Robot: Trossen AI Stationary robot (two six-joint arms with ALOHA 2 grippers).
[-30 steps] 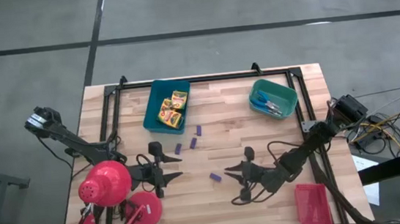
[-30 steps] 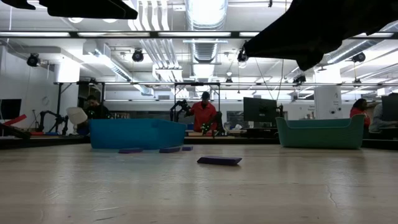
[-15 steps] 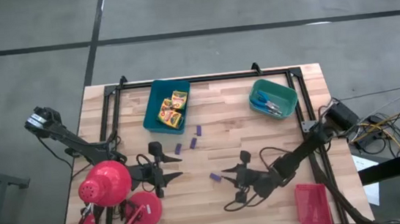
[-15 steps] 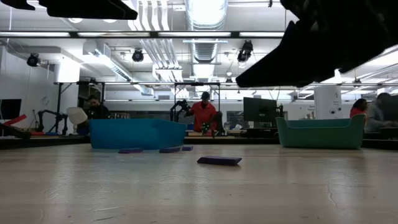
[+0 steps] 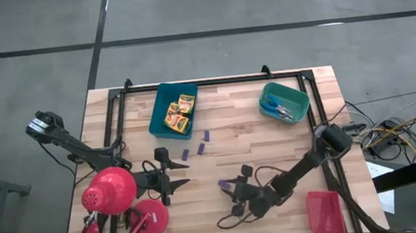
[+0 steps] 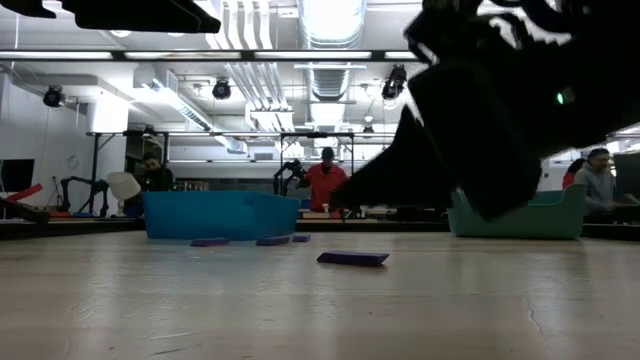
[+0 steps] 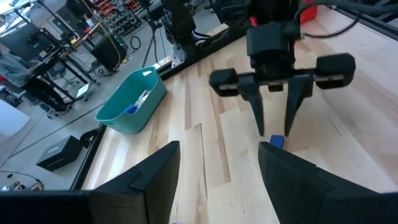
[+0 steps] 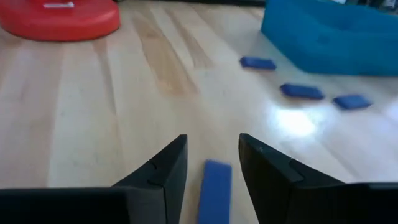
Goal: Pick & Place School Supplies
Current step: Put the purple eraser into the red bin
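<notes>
A purple stick (image 5: 222, 184) lies flat on the table near its middle. My right gripper (image 5: 230, 188) has come down over it and stands open. In the right wrist view the stick (image 8: 216, 180) lies between the two fingers without touching them. The left wrist view shows that gripper (image 7: 274, 132) pointing down at the stick (image 7: 277, 142). Three more purple sticks (image 5: 200, 148) lie beside the blue tray (image 5: 159, 117), which holds yellow crayon boxes (image 5: 179, 113). Blue-handled scissors (image 5: 278, 108) lie in the teal tray (image 5: 295, 93). My left gripper (image 5: 183, 176) waits open at the left.
A red desk lamp (image 5: 110, 191) with its round base (image 5: 150, 218) stands at the near left, close by the near side of my left arm. A red tray (image 5: 324, 212) sits at the near right corner. A dark frame (image 5: 212, 83) runs along the table's far edge. People show in the room beyond.
My right gripper has come down and gone toward the table's left edge, onto the purple stick near the middle; in the low view it has dropped from the top edge to just above the stick. The stick has not moved.
</notes>
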